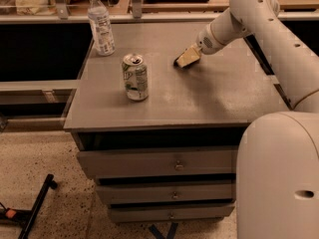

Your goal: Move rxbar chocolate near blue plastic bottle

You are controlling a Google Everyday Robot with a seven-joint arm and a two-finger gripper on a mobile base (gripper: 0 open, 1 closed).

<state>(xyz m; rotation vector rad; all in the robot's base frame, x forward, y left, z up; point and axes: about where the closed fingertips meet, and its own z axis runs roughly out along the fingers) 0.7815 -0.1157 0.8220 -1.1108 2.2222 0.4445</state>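
The blue plastic bottle (100,25), clear with a white cap and a whitish label, stands upright at the table's far left corner. My gripper (186,58) is low over the table's far middle, right of the can and well right of the bottle. A small dark bit of the rxbar chocolate (176,62) shows at the gripper's left tip, at table level. The gripper hides most of the bar. I cannot tell whether the bar is held or only touched.
A green-and-white soda can (135,77) stands upright between the bottle and the gripper, nearer the front. The grey table (214,98) sits on a drawer cabinet. A counter rail runs behind it. My white arm and base fill the right side.
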